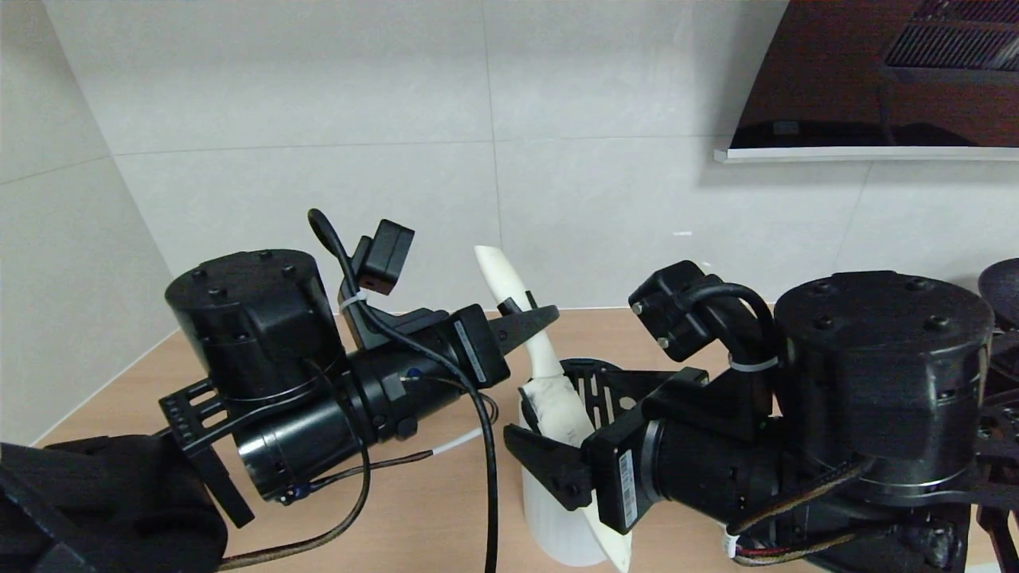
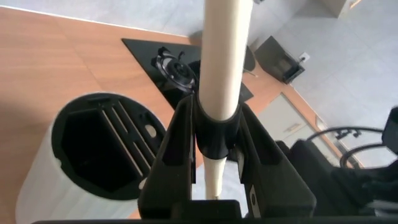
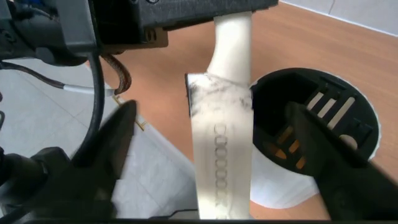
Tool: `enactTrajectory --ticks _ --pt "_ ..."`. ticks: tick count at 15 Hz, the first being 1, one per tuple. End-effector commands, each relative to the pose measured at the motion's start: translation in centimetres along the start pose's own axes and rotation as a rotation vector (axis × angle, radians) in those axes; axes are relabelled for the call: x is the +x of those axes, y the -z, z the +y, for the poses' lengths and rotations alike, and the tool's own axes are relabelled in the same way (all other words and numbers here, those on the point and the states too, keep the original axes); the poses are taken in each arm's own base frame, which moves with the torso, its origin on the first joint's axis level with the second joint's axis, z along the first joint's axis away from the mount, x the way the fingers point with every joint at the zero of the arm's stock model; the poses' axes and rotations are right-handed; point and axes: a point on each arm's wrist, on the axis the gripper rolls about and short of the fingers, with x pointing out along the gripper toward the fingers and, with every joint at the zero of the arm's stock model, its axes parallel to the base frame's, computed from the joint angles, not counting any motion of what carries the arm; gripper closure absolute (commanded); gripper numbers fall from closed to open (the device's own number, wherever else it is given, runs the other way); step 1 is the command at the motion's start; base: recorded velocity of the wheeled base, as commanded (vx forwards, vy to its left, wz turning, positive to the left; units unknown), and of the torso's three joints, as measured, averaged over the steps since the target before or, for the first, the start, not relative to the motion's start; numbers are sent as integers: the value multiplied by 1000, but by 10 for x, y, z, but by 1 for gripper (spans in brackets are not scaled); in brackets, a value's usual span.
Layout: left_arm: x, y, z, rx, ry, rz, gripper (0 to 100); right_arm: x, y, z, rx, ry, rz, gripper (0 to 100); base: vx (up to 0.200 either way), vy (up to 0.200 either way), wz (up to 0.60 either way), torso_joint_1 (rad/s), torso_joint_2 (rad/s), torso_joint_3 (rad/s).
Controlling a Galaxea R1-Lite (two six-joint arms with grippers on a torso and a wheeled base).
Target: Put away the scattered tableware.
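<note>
The right hand [image 1: 567, 418] is nearest, with its two black fingers spread wide on either side of the broad lower part of a white utensil [image 1: 509, 286]. Neither finger presses on the utensil. It is long and cream-white, and it hangs tilted in the air with its round, tapered end pointing up and away. The flatter part has grey smudges and a row of small embossed marks. Its lower end slants down in front of the outer wall of a white cylindrical holder [image 1: 549, 517], so it is outside the opening, not in it. The holder stands upright on the wooden bench [image 1: 414, 517] close to the front edge, and its black slotted insert divides the inside into compartments. Higher up, the left hand [image 1: 529, 314] is clamped around the utensil's round shaft, one finger on each side, and carries it clear of the bench. Farther along the bench, past the holder, a black cooktop [image 2: 177, 71] with a burner ring is set into the surface. The bench's back edge meets a pale tiled wall [image 1: 318, 119], and a dark range hood [image 1: 876, 79] hangs over the far right corner.
</note>
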Motion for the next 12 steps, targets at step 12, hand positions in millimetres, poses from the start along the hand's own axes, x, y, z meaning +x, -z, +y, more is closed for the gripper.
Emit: enactTrajectory --ticks 12 --pt "20 -64 -78 371 -397 -343 100 -70 -62 -75 61 263 -270 0 0 0 0 0 0 0"
